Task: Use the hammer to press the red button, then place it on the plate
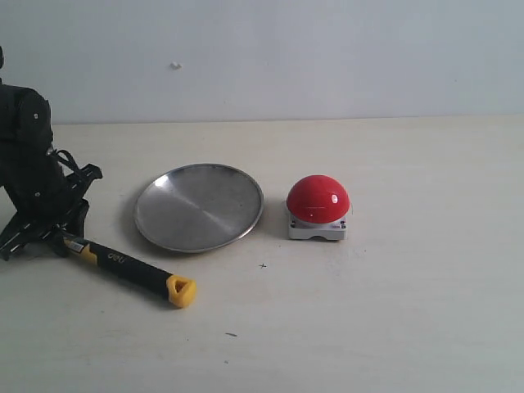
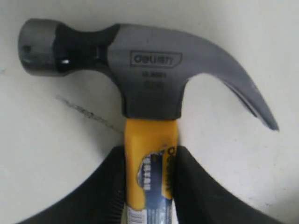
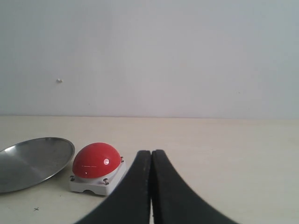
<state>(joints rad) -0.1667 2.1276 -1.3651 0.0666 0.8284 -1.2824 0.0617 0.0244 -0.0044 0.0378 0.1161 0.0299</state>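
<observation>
The hammer (image 1: 131,268) lies on the table at the left, its yellow end toward the front and its head under my left arm. My left gripper (image 1: 59,237) is shut on its yellow neck just below the dark steel head (image 2: 149,70), both black fingers (image 2: 110,186) pressed against the handle. The silver plate (image 1: 199,206) sits in the middle, beside the hammer. To its right stands the red button (image 1: 318,199) on a grey base. My right gripper (image 3: 151,161) is shut and empty, with the red button (image 3: 96,161) and plate (image 3: 32,161) ahead of it; it is outside the exterior view.
A pale wall runs along the far edge of the beige table (image 1: 409,311). A few small dark specks (image 1: 262,265) mark the tabletop in front of the plate.
</observation>
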